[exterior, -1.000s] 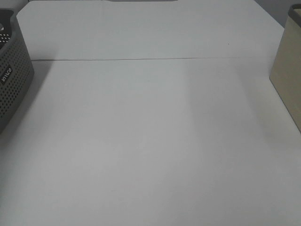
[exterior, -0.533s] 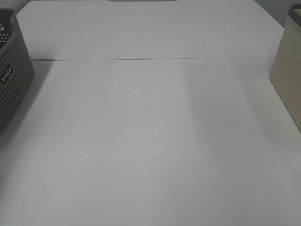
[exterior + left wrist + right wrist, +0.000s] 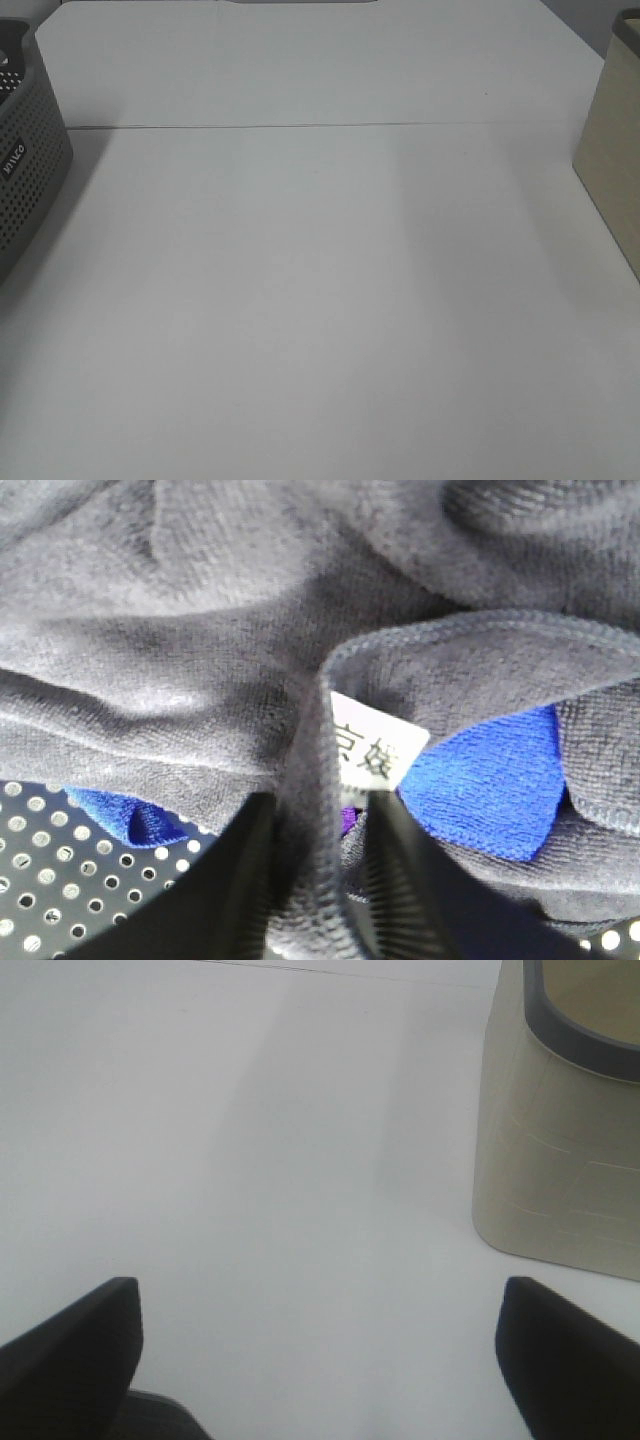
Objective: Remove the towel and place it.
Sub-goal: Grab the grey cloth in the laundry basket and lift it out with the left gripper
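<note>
The grey basket (image 3: 25, 180) is cut off by the high view's left edge, so its inside is out of sight. The beige bin (image 3: 610, 160) is cut by the right edge. In the left wrist view the towel (image 3: 200, 630) runs past the frame and covers much of a blue cloth (image 3: 490, 780). A purple scrap (image 3: 347, 822) beside the pinched fold is too hidden to name. The label (image 3: 372, 745) is partly tucked away, its print only partly readable. The left gripper (image 3: 318, 825) shows only blurred fingers, and the right gripper (image 3: 318, 1305) only two cut-off finger ends.
</note>
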Controlling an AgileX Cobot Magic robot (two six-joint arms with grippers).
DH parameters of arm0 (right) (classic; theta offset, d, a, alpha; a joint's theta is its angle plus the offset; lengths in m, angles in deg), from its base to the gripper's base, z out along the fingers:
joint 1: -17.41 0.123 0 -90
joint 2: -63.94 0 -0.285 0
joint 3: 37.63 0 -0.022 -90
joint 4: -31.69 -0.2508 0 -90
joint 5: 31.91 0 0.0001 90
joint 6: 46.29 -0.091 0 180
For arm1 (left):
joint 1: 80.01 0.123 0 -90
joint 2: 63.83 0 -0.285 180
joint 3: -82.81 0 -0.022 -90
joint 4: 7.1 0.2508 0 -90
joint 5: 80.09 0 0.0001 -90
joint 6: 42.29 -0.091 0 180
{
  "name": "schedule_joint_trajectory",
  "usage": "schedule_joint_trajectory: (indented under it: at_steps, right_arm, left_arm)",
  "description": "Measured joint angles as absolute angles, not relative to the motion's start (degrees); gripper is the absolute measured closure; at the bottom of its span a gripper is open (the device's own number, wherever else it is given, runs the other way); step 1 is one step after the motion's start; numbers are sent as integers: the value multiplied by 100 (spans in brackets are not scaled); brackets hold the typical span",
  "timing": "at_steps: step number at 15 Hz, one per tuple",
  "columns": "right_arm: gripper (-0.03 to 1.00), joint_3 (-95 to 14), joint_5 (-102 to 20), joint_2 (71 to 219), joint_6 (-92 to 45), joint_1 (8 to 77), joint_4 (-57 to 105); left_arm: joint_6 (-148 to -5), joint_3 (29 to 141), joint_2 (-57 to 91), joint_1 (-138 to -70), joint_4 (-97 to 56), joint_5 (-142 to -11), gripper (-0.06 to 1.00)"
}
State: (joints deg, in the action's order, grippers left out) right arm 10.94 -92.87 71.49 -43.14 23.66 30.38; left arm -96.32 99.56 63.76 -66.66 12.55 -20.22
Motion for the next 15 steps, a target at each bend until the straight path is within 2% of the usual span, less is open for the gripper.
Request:
schedule_joint_trajectory:
  at_steps: [5,6,7,15]
  right_arm:
    - [5,1094,-9287,7149,-4314,2366,3038]
    - [5,1094,-9287,7149,-4314,2366,3038]
    - [5,1094,-9287,7149,-4314,2366,3038]
    - [5,1094,-9287,7149,-4314,2366,3038]
  left_arm:
    - [-9557,9956,6376,-6666,1255,-2217,69]
    - [-9517,9956,6376,-6666,1255,-2240,86]
    - [-9517,9956,6376,-6666,1255,-2245,93]
    - [-9500,10512,5368,-7073,1249,-1793,94]
